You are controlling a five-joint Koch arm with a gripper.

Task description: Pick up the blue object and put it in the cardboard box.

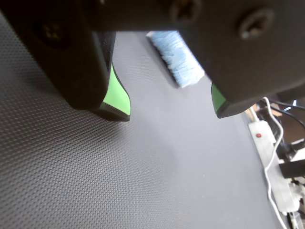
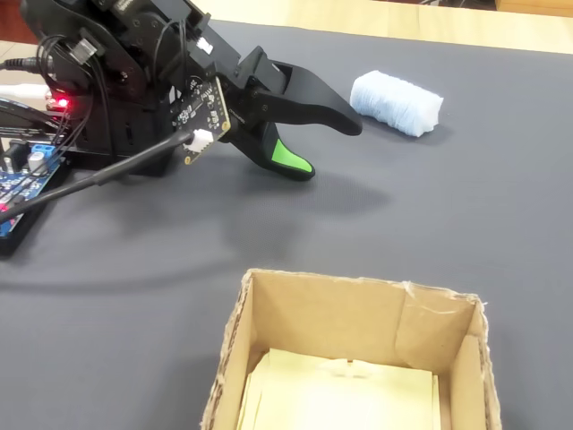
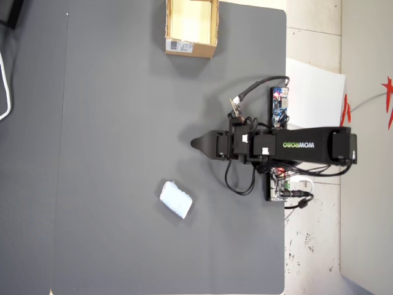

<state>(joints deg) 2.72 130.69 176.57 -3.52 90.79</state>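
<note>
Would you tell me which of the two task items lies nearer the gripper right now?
The blue object: it lies a short way from the gripper, while the cardboard box sits farther off at the mat's edge.

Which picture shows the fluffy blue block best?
The fixed view: the blue block lies whole and close on the dark mat, beyond the claw. The overhead view shows it whole but tiny. In the wrist view the claw's body hides part of it.

Under me a dark grey mat (image 3: 123,153) — pale tiled floor (image 3: 313,37) at the overhead view's right, white sheet (image 3: 316,86) there.
</note>
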